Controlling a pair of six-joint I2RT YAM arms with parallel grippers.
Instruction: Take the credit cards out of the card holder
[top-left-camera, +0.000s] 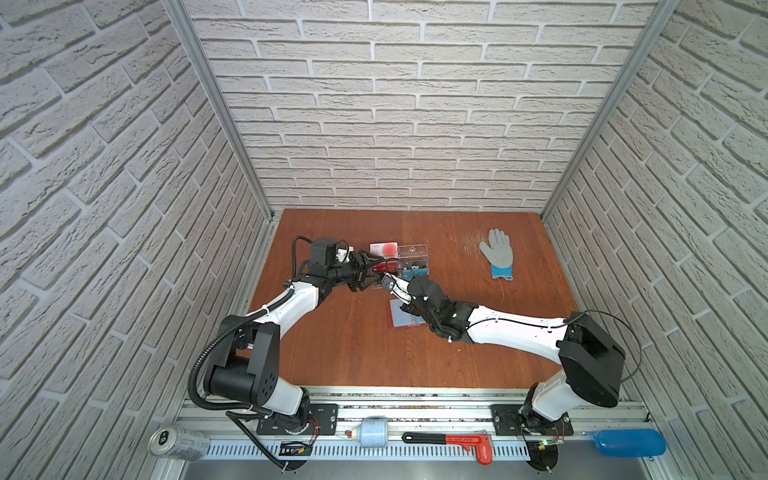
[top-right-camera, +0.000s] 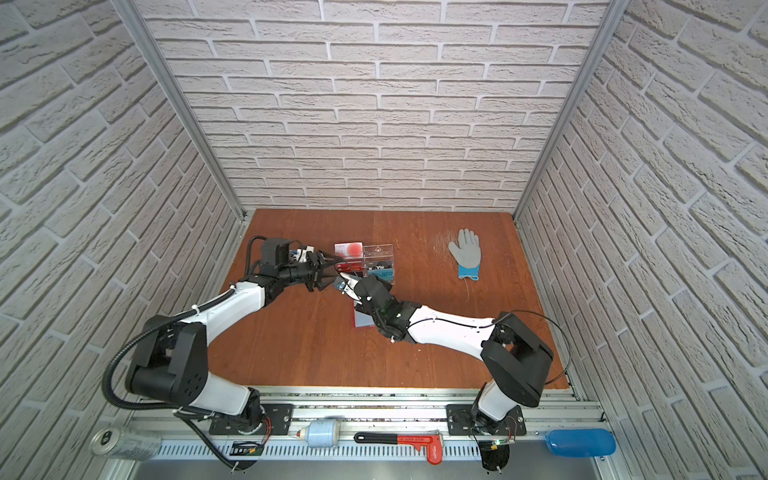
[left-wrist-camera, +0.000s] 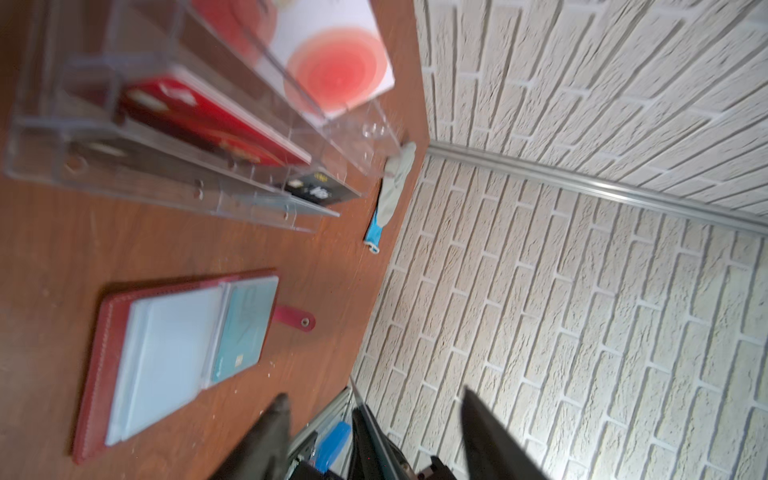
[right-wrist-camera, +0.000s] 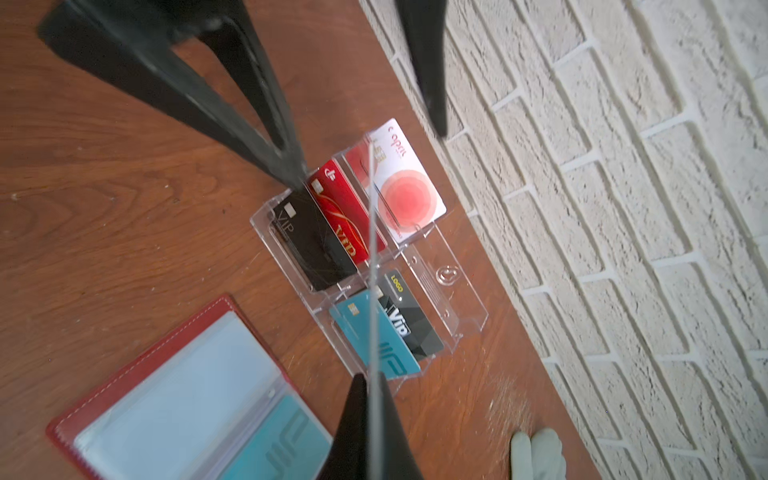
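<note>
The card holder (top-left-camera: 398, 318) lies open on the table, red with pale blue sleeves, and my right arm partly covers it in both top views. A teal credit card (left-wrist-camera: 241, 332) sits in one sleeve, also visible as the teal card (right-wrist-camera: 274, 444) from the right wrist. My right gripper (right-wrist-camera: 369, 388) is shut on another thin credit card (right-wrist-camera: 373, 257), seen edge-on and held above the table. My left gripper (left-wrist-camera: 374, 392) stands open around that card's far end (left-wrist-camera: 370, 432), with both fingers apart from it. In both top views the two grippers (top-left-camera: 372, 272) (top-right-camera: 344, 284) meet near the stand.
A clear acrylic stand (top-left-camera: 411, 262) with printed VIP cards stands just behind the grippers. A grey and blue glove (top-left-camera: 496, 253) lies at the back right. A can (top-left-camera: 178, 442), a red wrench (top-left-camera: 457, 440) and a blue bottle (top-left-camera: 629, 442) rest on the front rail.
</note>
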